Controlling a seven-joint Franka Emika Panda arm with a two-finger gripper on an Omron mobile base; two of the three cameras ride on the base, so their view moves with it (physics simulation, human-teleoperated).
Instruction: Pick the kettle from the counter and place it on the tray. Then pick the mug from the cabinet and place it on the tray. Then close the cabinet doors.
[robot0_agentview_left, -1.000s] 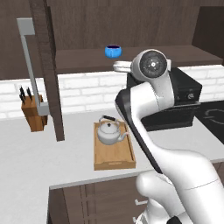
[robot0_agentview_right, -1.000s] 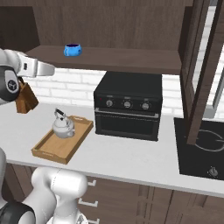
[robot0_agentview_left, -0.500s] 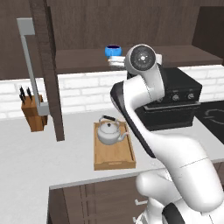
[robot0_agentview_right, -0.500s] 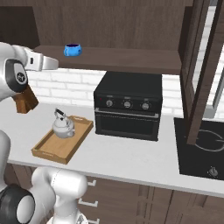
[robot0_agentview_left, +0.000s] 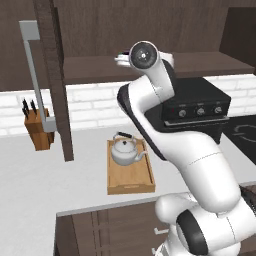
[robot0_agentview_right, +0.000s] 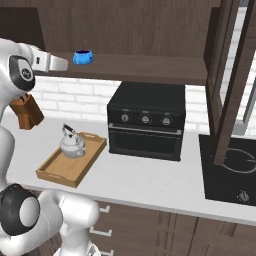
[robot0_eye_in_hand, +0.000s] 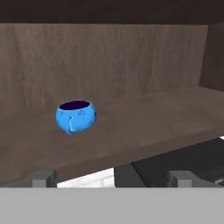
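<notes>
The blue mug (robot0_agentview_right: 83, 57) stands on the shelf of the open dark cabinet (robot0_agentview_right: 150, 67). My gripper (robot0_agentview_right: 64, 63) is raised to shelf height, just left of the mug and short of touching it. In the hand view the mug (robot0_eye_in_hand: 75, 116) stands upright a little way ahead and left of centre, with my gripper (robot0_eye_in_hand: 111, 178) open and nothing between its fingers. The silver kettle (robot0_agentview_left: 125, 150) sits upright at the far end of the wooden tray (robot0_agentview_left: 131, 182) on the grey counter (robot0_agentview_left: 45, 175). Both cabinet doors (robot0_agentview_left: 52, 80) (robot0_agentview_right: 230, 80) stand open.
A black oven (robot0_agentview_right: 147, 120) sits on the counter under the shelf, right of the tray. A knife block (robot0_agentview_left: 37, 127) stands against the wall at the left. A black cooktop (robot0_agentview_right: 235, 170) lies at the right. The open doors jut out over the counter.
My hand was already at shelf height and has moved along the shelf, closing in on the mug. Kettle, tray and doors have not moved.
</notes>
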